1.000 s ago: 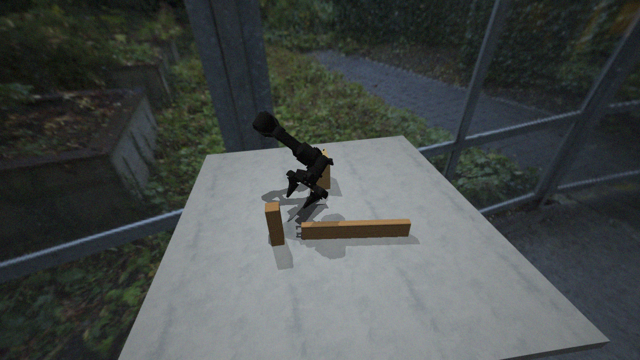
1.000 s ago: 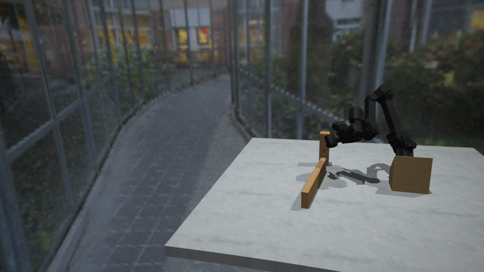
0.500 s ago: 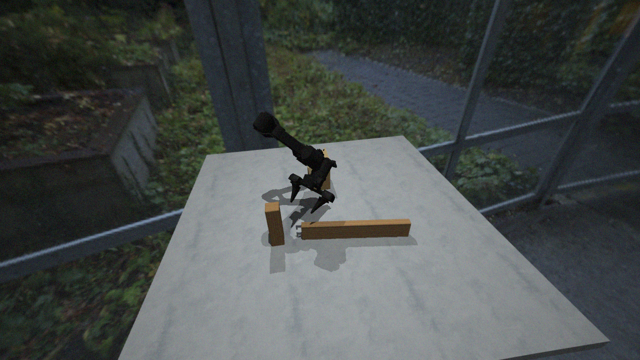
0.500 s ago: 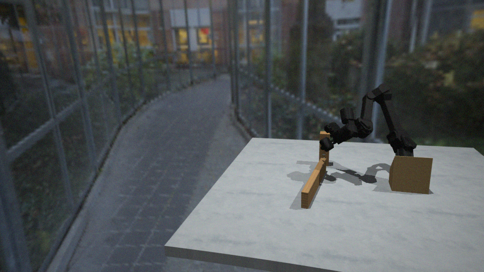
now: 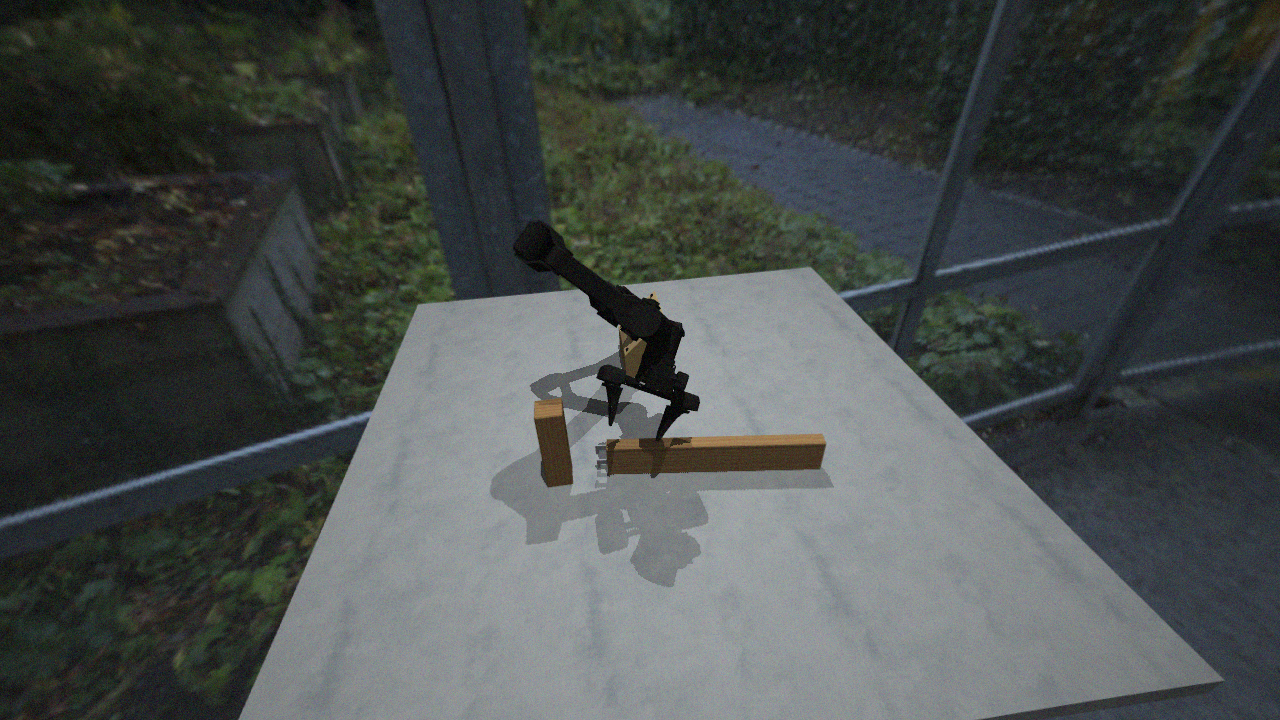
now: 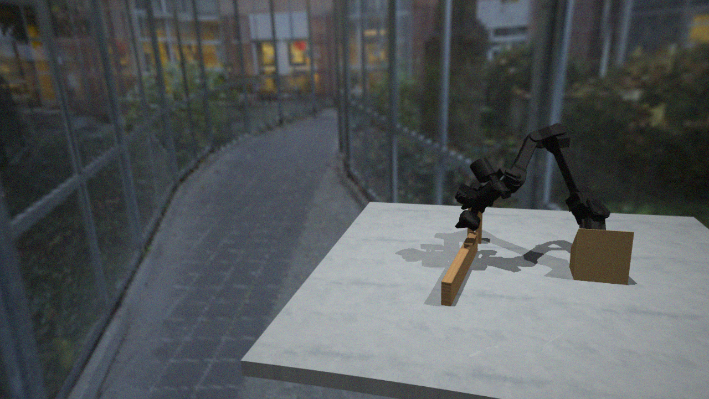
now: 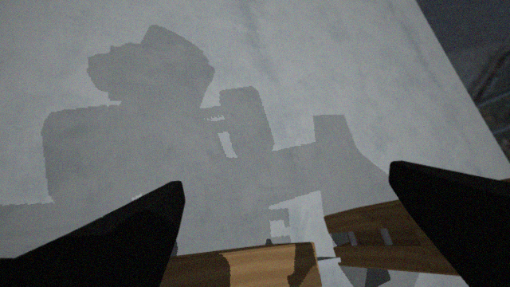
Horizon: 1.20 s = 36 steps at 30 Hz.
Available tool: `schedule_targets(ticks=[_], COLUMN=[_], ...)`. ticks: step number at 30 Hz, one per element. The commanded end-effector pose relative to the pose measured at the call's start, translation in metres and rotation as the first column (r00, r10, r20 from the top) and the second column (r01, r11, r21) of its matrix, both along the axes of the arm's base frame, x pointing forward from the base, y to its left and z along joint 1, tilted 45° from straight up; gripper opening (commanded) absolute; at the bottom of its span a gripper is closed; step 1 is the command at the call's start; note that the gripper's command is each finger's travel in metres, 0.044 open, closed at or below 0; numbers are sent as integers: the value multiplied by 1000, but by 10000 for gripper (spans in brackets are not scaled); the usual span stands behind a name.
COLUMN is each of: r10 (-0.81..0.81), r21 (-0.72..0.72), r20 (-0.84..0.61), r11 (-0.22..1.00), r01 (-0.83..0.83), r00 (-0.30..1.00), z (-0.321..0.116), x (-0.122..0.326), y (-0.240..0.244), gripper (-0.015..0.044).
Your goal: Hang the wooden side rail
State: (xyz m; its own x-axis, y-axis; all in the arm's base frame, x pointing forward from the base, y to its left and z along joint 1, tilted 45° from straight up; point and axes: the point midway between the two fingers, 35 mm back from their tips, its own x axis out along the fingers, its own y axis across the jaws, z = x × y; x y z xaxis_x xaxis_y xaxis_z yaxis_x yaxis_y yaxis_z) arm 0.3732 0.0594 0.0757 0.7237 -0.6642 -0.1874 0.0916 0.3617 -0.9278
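Note:
The wooden side rail (image 5: 733,455) (image 6: 458,269) (image 7: 260,263) lies on its narrow edge on the table, its far end pointing away from the post. Its steel hooks (image 5: 601,459) stick out of the near end, with a gap between them and the post. The upright headboard post (image 5: 555,452) (image 7: 358,217) stands left of the rail in the top view. Grey pins (image 7: 386,236) show in its slot in the wrist view. My gripper (image 5: 636,431) (image 7: 285,181) is open and empty, low above the rail's hook end. In the wrist view its fingers partly cover the rail and the post.
A brown block (image 6: 601,256) (image 5: 631,355) stands on the table (image 5: 760,608) (image 6: 337,322) near the arm's base. The arm reaches over from the back of the table in the top view. Its shadows fall around the rail and post. A table edge shows at upper right in the wrist view.

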Motion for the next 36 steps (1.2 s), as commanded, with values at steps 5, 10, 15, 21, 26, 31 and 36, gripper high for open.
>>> schedule_targets(ticks=[5,10,15,21,26,31,36], r10=[106,103,81,51,10,-10,-10], r21=[-148,-134,-113,-67,-29,-19,-19], r20=[-656,-780,-881,-963,-996,-1000,-1000], r11=[953,936,921,906,899,898,898], r01=[-265,-326,-373,-417,-437,-439,-439], r00=[747,618,467,265,86,23,23], z=[-30,-30,-28,-19,-8,-4,-4], x=[33,31,21,6,-13,-20,-20], y=[30,32,30,27,21,18,18], gripper=[440,440,440,440,440,440,440])
